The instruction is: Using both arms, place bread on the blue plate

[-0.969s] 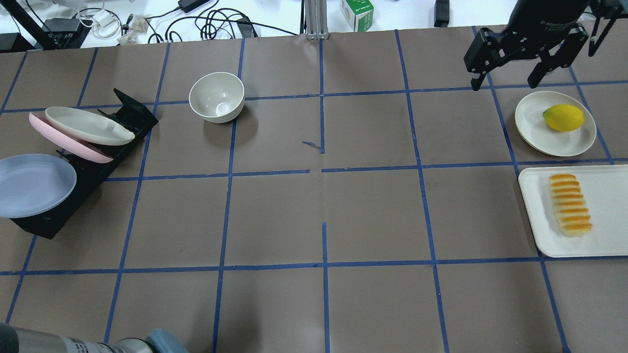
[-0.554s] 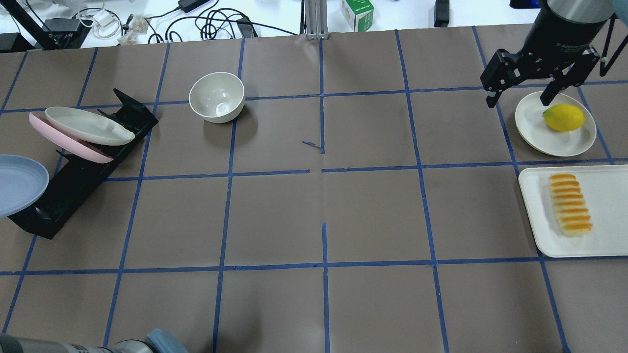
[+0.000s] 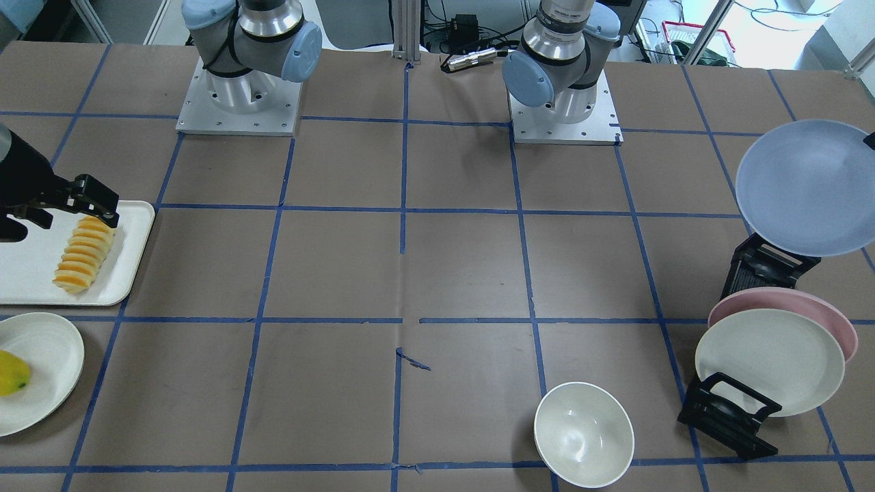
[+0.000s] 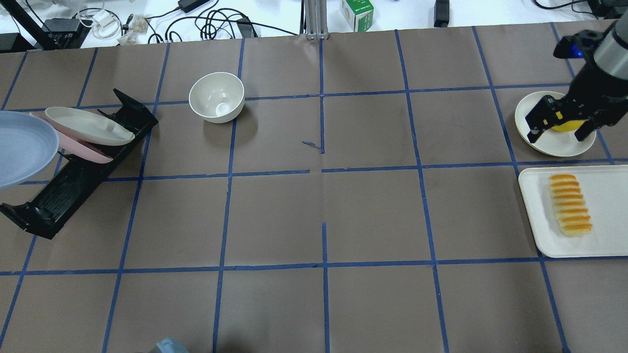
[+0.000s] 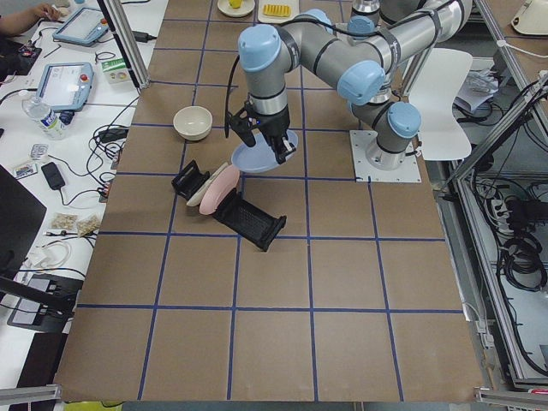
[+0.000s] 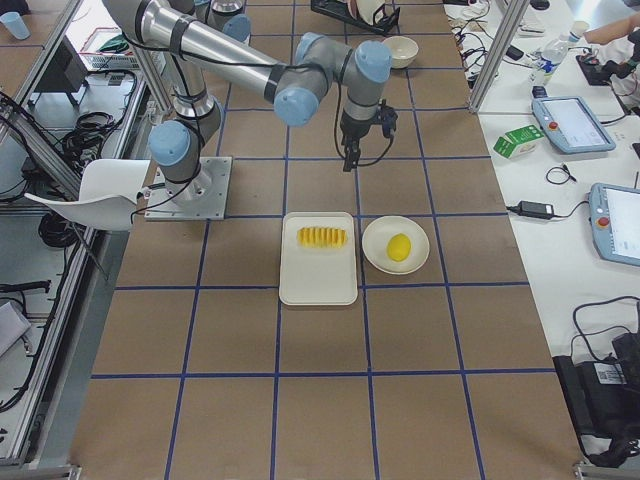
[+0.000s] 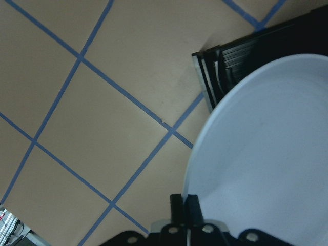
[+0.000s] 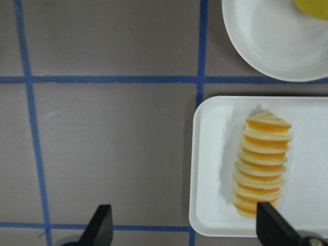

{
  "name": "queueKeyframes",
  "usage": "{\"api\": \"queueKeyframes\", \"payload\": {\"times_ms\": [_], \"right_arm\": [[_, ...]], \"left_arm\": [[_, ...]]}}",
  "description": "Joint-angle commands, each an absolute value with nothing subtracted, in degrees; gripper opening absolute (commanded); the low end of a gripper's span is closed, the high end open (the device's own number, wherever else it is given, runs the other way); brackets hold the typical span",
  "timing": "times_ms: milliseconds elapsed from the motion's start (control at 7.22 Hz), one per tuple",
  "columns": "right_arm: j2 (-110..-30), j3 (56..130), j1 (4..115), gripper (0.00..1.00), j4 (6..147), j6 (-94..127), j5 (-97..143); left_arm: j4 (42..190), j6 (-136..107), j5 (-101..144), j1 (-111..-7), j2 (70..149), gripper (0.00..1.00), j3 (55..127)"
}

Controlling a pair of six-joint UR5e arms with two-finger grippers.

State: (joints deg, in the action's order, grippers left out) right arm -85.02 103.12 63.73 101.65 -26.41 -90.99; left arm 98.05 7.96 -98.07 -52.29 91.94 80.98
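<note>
Left hand [image 7: 183, 204] pinches the rim of blue plate [image 4: 19, 147], which is now lifted off black rack [image 4: 73, 181] and has swung outward since a second ago. Right hand [image 4: 558, 133], wide open and empty, has dropped toward bread [image 4: 569, 204], untouched on white tray [image 4: 608, 240] on bench [image 4: 373, 215]. Plate likely gets set down first, bread pick next

— How is the table [image 4: 373, 215] lit?
— Brightly and evenly from above; a soft shadow is cast just beside the bowl [image 4: 216, 97].
— Is anything spoiled?
— Beyond the bowl the bench [image 4: 274, 14] is clearly visible. In the left wrist view the plate [image 7: 266, 169] is rendered soft.
</note>
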Motion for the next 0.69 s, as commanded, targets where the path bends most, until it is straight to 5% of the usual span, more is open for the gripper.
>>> {"api": "queueKeyframes", "payload": {"times_ms": [0, 277, 554], "right_arm": [[-84.99, 116.74, 56.01, 1.0, 118.3, -35.98, -91.23], [-84.21, 120.75, 52.4, 1.0, 121.46, -37.61, -91.05], [-80.89, 121.38, 51.86, 1.0, 126.79, -39.2, -92.72]], "left_arm": [[99.05, 6.86, -93.71, -66.82, 89.57, 0.0, 79.01], [94.43, 3.26, -83.82, -75.46, 91.92, 0.0, 80.67], [78.33, -3.13, -79.2, -82.5, 92.54, 0.0, 92.84]]}}
